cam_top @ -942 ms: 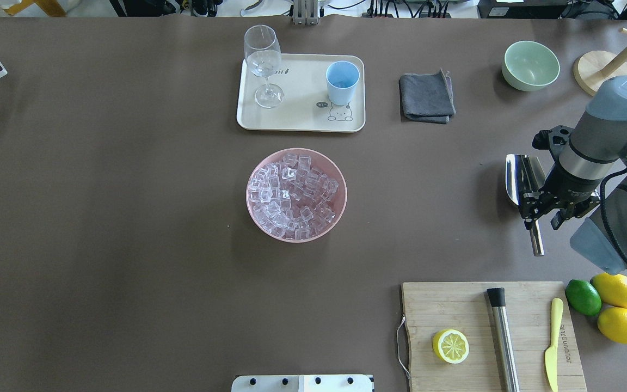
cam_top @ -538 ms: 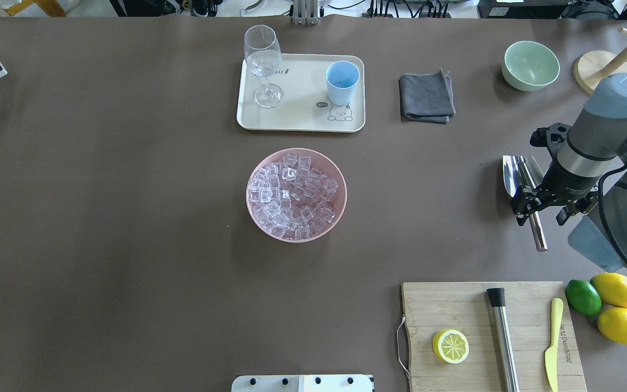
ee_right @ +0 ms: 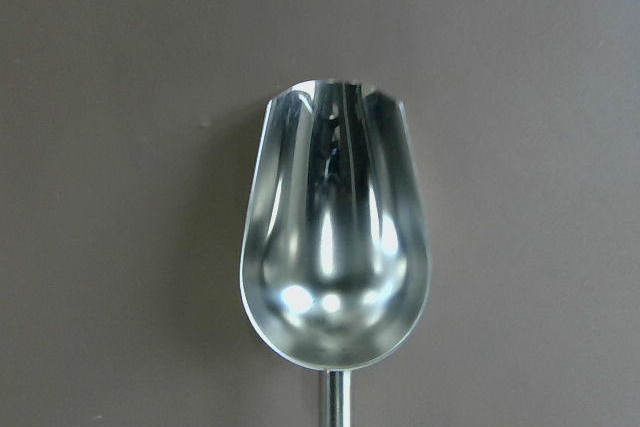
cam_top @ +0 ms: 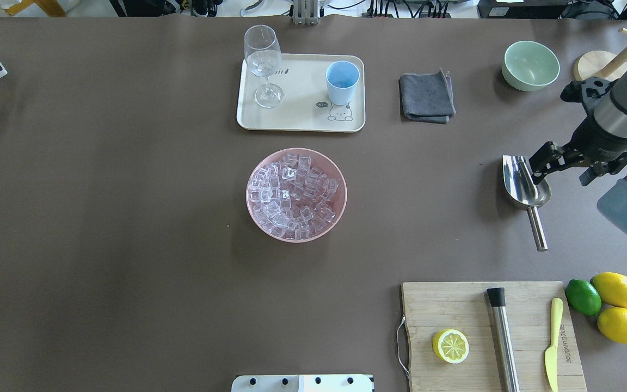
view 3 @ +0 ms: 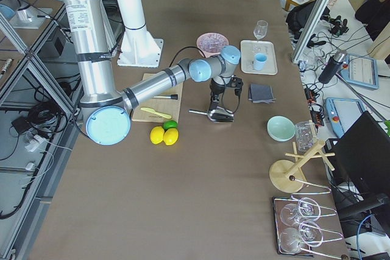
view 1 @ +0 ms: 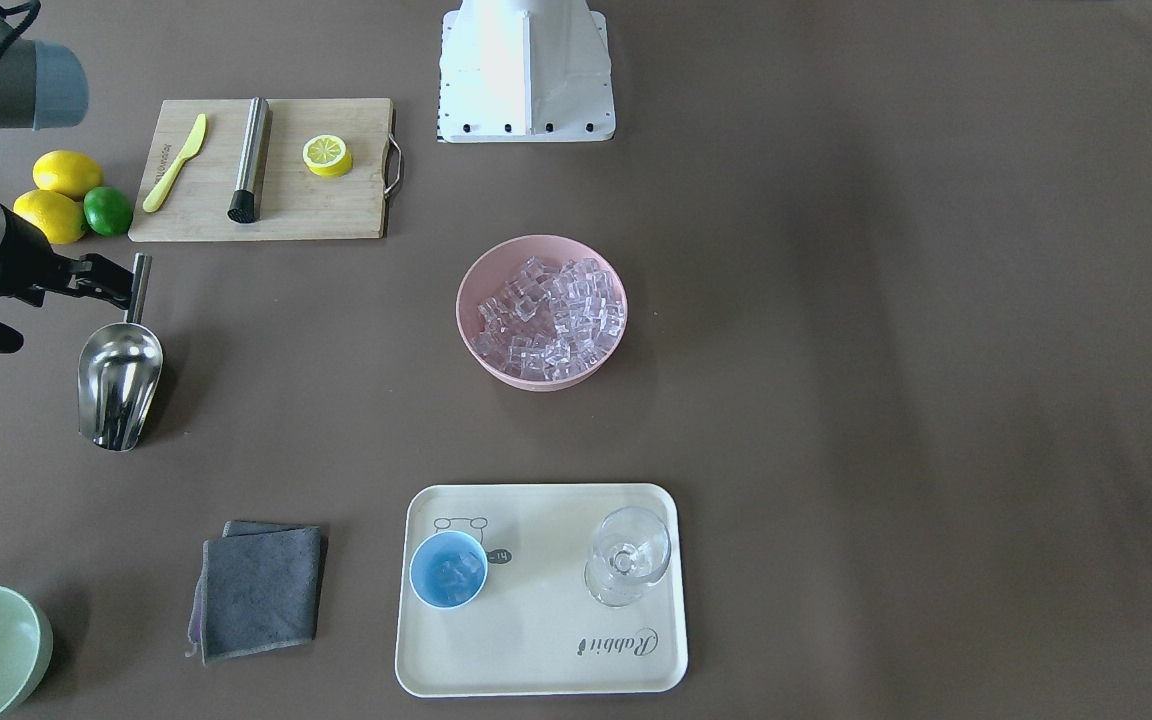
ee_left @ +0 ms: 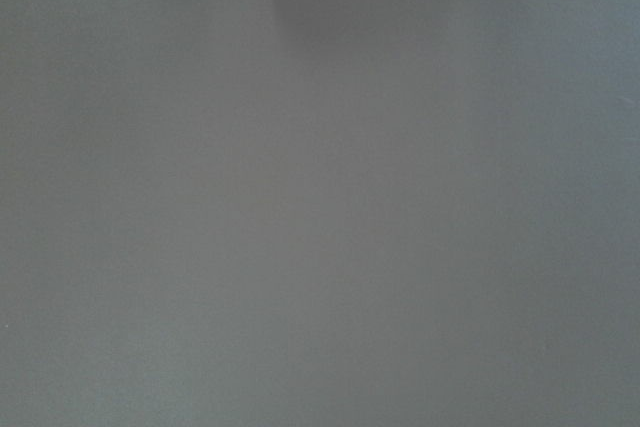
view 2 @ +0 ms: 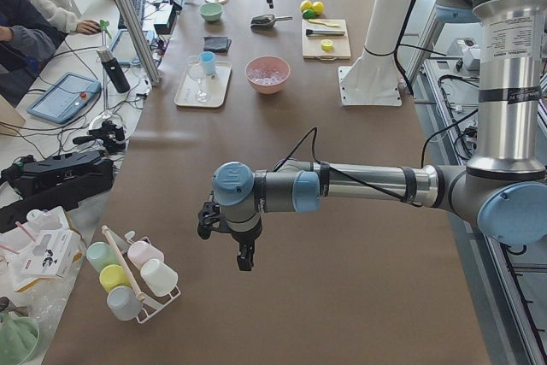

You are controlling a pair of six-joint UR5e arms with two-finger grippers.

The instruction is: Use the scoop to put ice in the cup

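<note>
The steel scoop [cam_top: 516, 182] lies on the table at the right, trough toward the far side and handle toward the robot. It fills the right wrist view [ee_right: 335, 247] and looks empty. My right gripper [cam_top: 562, 175] hangs above the trough's rear, open and holding nothing. The light-blue cup [cam_top: 342, 81] stands on the cream tray [cam_top: 297, 122]; in the front-facing view the cup [view 1: 448, 570] holds some ice cubes. More ice [cam_top: 294, 196] fills the pink bowl [cam_top: 249, 190] at the centre. My left gripper [view 2: 245, 261] hangs over bare table; I cannot tell its state.
A stemmed glass [cam_top: 263, 65] shares the tray. A grey cloth [cam_top: 426, 98] and a pale green bowl [cam_top: 530, 65] lie far right. A cutting board [cam_top: 487, 337] with a steel cylinder, a lemon half and a yellow knife sits near right, lemons and a lime [cam_top: 583, 296] beside it.
My right gripper has let go of the scoop's handle, risen and moved toward the far right. The scoop shifted slightly and stays on the table.
</note>
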